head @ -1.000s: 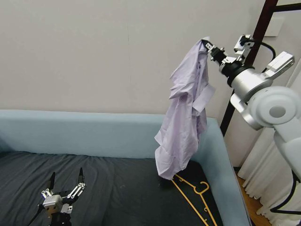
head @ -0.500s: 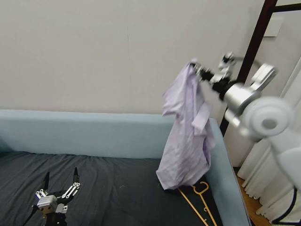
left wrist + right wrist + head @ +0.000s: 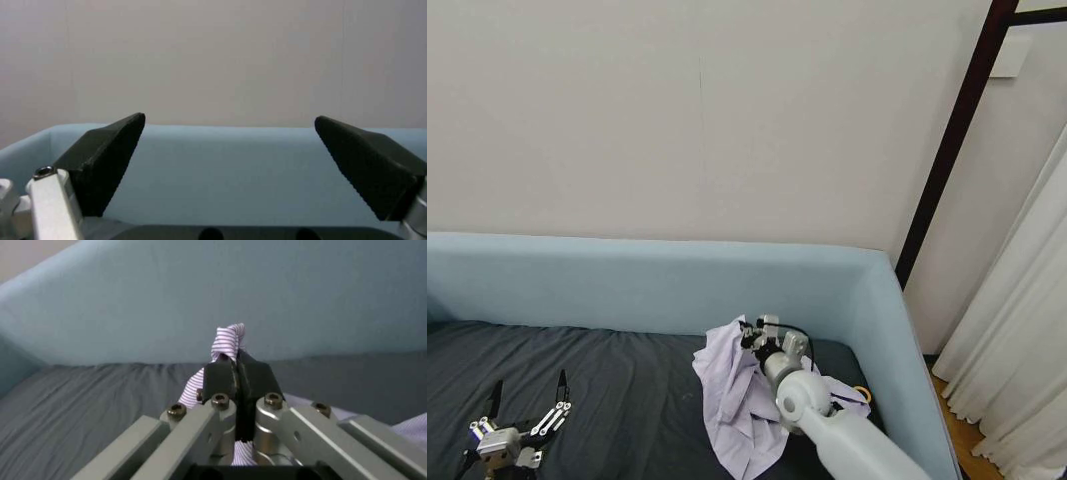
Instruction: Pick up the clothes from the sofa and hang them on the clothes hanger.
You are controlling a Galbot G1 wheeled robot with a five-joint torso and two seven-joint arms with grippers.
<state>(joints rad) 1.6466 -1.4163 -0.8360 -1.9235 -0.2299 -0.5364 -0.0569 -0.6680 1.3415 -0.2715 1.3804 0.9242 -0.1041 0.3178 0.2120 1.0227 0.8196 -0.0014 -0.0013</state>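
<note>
**Head and wrist views.** You see one lilac striped shirt (image 3: 730,395) lying crumpled on the dark seat cover (image 3: 607,375) of the single pale blue sofa (image 3: 627,285), near its right-hand end.

- **Right gripper** (image 3: 749,338): it sits low at the top of the heap. Its two fingers (image 3: 220,377) are pressed together on a raised fold of the shirt. In the right wrist view, the striped cloth stands up out of the closed tips.
- **Yellow hanger** (image 3: 863,393): there is one, lying on the seat just beside the shirt, toward the sofa's right arm. Most of it is covered by cloth and by the robot's arm.
- **Left gripper** (image 3: 529,380): it is well above the seat at the left, well apart from the shirt. Its two black pads (image 3: 107,165) stand wide apart with nothing between them, and beyond them you see the sofa back.
- **Surroundings:** one dark pole (image 3: 947,150) rises against the wall to the right of the sofa. One white curtain (image 3: 1027,350) hangs beside it.
</note>
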